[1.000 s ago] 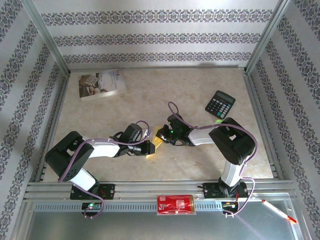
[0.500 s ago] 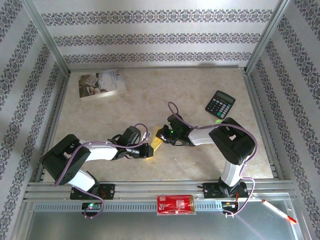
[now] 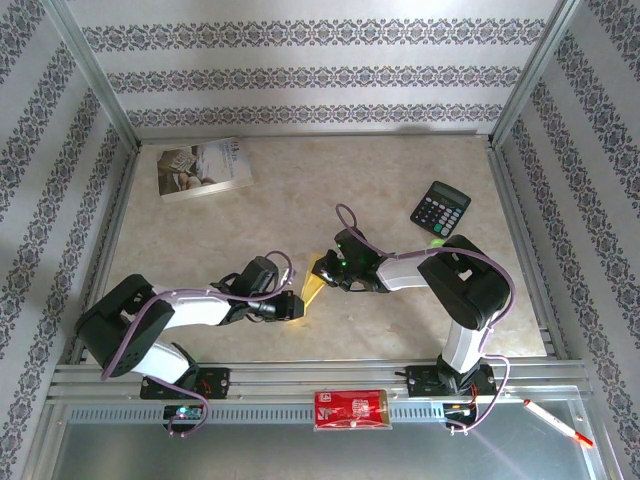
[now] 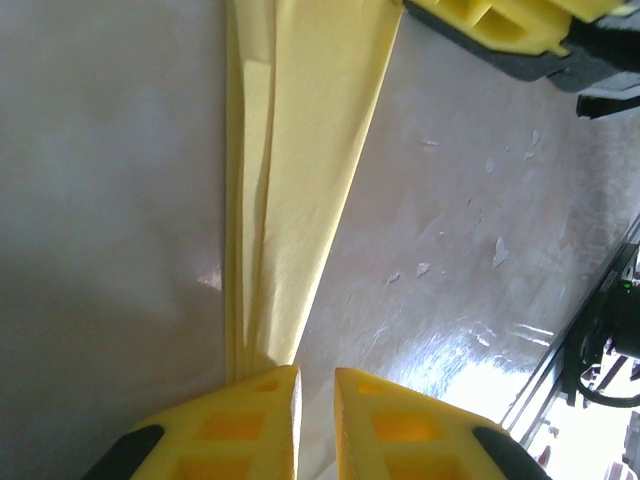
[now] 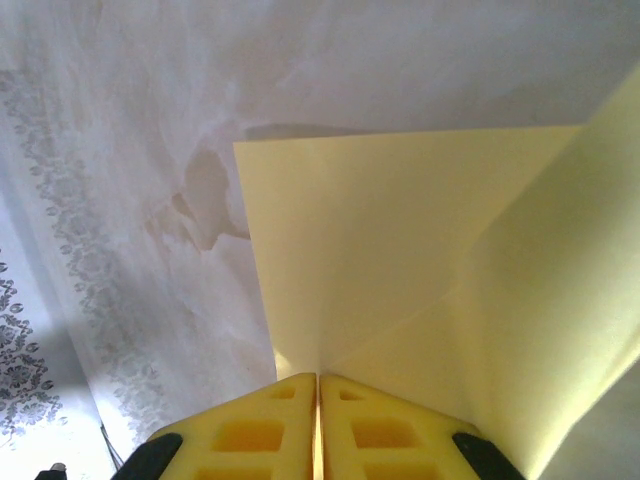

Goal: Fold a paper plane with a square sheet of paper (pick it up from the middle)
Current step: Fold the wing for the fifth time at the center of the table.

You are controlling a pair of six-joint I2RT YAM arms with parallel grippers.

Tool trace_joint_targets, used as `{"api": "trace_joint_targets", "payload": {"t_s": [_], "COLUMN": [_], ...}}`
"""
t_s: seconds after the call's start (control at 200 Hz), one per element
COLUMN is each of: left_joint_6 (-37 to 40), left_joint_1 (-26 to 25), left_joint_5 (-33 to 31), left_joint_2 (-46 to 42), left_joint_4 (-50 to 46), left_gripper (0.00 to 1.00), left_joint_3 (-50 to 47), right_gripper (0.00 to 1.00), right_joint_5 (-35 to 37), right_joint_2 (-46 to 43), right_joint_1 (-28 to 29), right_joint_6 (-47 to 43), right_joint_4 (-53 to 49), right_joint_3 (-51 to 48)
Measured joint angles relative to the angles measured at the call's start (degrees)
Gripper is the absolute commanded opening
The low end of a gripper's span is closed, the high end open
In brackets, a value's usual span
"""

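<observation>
While you look down from above, you can see the yellow paper point(image 3: 313, 288) lying on the table point(image 3: 300, 190), to the left of the calculator point(image 3: 441, 208) and a bit closer to the arm bases. It is folded into a long thin shape. Your right gripper point(image 3: 328, 272) reaches it from the calculator's side. Its fingers are pressed tight together, with the paper's edge pinched in the crack between them. Your left gripper point(image 3: 297, 307) is at the end of the paper farthest from the calculator. Its fingers are almost together, with a thin gap, and the paper's narrow end runs up to one fingertip. You cannot tell if it is pinched there. The table top is pale and shiny like marble, with small white flecks. A white book point(image 3: 203, 167) lies far to the left of the calculator, near the back wall point(image 3: 300, 75). Walls with grey flower stripes stand on three sides, with silver metal posts point(image 3: 92, 70) at the corners. A red packet point(image 3: 350, 408) sits past the metal rail point(image 3: 300, 378), closer to the arm bases than the calculator. A red and white pen point(image 3: 557, 422) lies there too, off to the calculator's right.
</observation>
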Motion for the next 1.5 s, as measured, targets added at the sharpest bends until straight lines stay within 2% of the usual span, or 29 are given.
{"api": "trace_joint_targets", "payload": {"t_s": [0.39,0.56,0.729,1.104,1.199,1.414,1.499], "left_joint_6": [0.0,0.02,-0.52,-2.4,-1.49,2.56,3.1], "left_joint_1": [-0.33,-0.37,-0.37,0.2,0.2,0.55,0.55], "left_joint_5": [0.7,0.81,0.9,2.36,2.08,-1.92,-2.51], "left_joint_2": [-2.84,-6.6,-11.19,-7.21,-10.56,-26.1,-27.96], "left_joint_4": [-5.79,-10.36,-8.9,-4.28,-6.54,-16.37,-16.65], "left_gripper": [0.16,0.17,0.18,0.2,0.21,0.27,0.23], "left_joint_3": [-0.52,-0.52,0.15,4.68,4.02,1.53,1.73], "right_gripper": [0.11,0.11,0.11,0.11,0.11,0.11,0.11], "right_joint_5": [0.04,0.11,0.2,0.76,0.76,0.72,0.72], "right_joint_2": [0.0,0.0,0.0,0.11,0.11,0.2,0.22], "right_joint_1": [-0.02,-0.61,-0.74,-1.14,-1.14,-1.16,-1.16], "right_joint_6": [-0.02,0.0,-0.02,-0.02,-0.02,-0.02,-0.02], "right_joint_4": [0.0,0.02,0.04,0.42,0.42,0.46,0.48], "right_joint_3": [0.0,0.0,0.0,0.02,0.0,0.02,0.02]}}
